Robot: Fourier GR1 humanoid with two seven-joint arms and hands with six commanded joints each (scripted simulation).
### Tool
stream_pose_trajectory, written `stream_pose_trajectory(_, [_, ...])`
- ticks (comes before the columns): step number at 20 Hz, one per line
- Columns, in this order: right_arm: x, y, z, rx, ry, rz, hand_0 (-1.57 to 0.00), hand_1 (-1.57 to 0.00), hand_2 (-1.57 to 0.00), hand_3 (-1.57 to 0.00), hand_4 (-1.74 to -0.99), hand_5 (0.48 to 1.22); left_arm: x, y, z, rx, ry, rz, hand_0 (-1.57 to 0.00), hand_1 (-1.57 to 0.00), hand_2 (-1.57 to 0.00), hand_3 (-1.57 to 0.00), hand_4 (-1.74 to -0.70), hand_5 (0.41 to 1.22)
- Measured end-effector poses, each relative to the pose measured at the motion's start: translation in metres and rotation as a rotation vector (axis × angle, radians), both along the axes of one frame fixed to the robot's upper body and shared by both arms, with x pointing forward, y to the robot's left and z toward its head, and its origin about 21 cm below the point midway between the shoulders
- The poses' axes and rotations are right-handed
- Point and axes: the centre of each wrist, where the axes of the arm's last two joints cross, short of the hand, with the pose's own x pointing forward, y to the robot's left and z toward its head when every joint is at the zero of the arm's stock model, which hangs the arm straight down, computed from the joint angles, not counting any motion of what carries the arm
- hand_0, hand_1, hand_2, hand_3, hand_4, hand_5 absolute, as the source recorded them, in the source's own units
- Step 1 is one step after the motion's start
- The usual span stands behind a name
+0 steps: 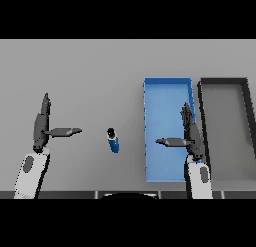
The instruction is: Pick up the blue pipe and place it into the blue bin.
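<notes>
Right robot hand (189, 133) hangs open over the blue bin (165, 91); left robot hand (42, 123) open too.
Blue pipe (113, 140) lies on the worktop (90, 71) between them: likely light, rigid, slick; grip mid-barrel.

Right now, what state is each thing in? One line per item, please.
pipe: lying on the table between the hands, left of the blue bin, not held.
blue bin: nothing visible inside; right hand over its right side.
black bin: right of the blue bin, nothing visible inside.
left hand: open, fingers straight, holding nothing.
right hand: open, fingers straight, holding nothing.
</notes>
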Motion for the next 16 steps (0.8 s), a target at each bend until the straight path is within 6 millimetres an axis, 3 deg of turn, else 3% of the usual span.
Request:
stream_pose_trajectory(6, [-0.005, -0.005, 0.001, -0.002, -0.015, -0.001, 0.0, 0.0, 0.0, 0.0, -1.205, 0.629, -0.004, -0.004, -0.001, 0.001, -0.013, -0.004, 0.0, 0.0, 0.0, 0.0, -0.97, 0.593])
stream_pose_trajectory(8, [-0.022, -0.025, 0.008, -0.223, -0.14, 0.058, 0.0, 0.0, 0.0, 0.0, -1.197, 0.627, -0.02, 0.022, -0.005, 0.121, -0.007, -0.193, 0.0, 0.0, 0.0, 0.0, -0.96, 0.59])
stream_pose_trajectory(9, [-0.026, -0.025, 0.01, -0.276, -0.142, 0.072, 0.0, 0.0, 0.0, 0.0, -1.197, 0.626, -0.022, 0.032, -0.006, 0.147, 0.012, -0.231, 0.0, 0.0, 0.0, 0.0, -0.96, 0.59])
stream_pose_trajectory(12, [-0.033, -0.024, 0.01, -0.312, -0.134, 0.097, 0.0, 0.0, 0.0, 0.0, -1.206, 0.625, -0.019, 0.036, -0.005, 0.17, 0.014, -0.293, 0.0, 0.0, 0.0, 0.0, -0.96, 0.594])
stream_pose_trajectory(16, [-0.033, -0.027, 0.015, -0.308, -0.134, 0.105, 0.0, 0.0, 0.0, 0.0, -1.181, 0.619, -0.029, 0.032, 0.001, 0.144, 0.004, -0.425, 0.0, 0.0, 0.0, 0.0, -0.99, 0.573])
